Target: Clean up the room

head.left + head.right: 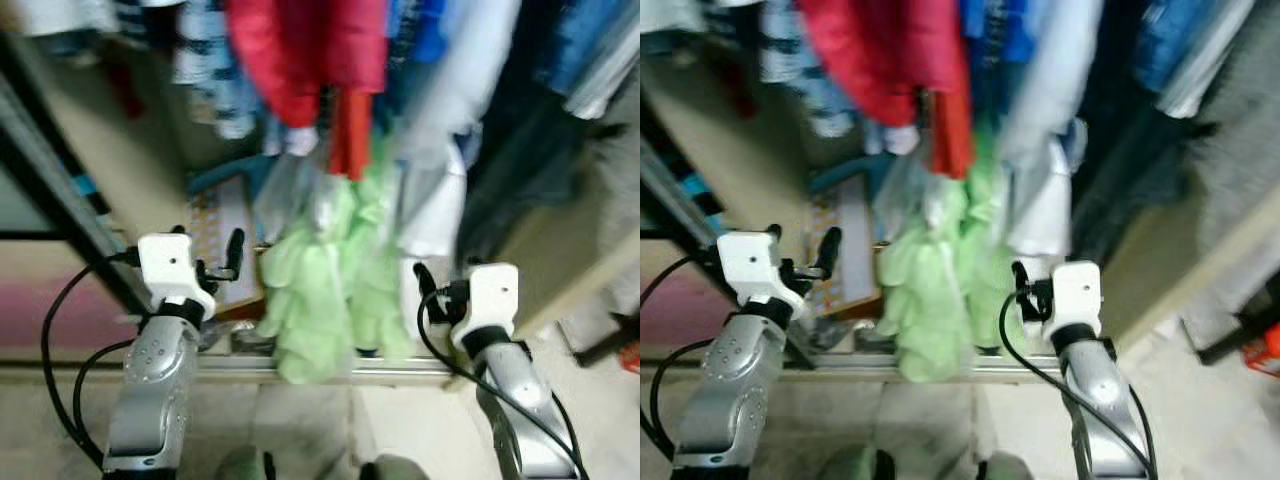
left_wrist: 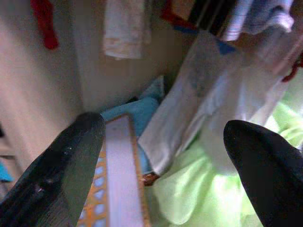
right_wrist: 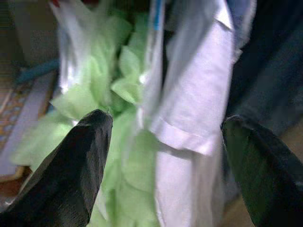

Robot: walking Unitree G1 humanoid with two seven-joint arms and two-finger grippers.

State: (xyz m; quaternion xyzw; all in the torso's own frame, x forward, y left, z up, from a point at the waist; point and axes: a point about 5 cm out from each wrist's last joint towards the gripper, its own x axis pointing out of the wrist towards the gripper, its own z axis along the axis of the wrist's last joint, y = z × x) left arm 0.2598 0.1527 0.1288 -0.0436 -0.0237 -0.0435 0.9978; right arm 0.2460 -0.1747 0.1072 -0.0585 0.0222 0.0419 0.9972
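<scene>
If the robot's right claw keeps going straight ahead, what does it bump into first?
Probably the white shirt hanging straight ahead between the open fingers of the right claw, with the light green garment just beside it. Depth is hard to judge in this blur.

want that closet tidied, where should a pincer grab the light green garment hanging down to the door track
Judging by its pose, grip the light green garment at its bunched lower folds, which hang loose just above the door track. Come straight in from the front, where the right pincer is open and faces it; the white shirt crowds the side on the robot's right.
</scene>
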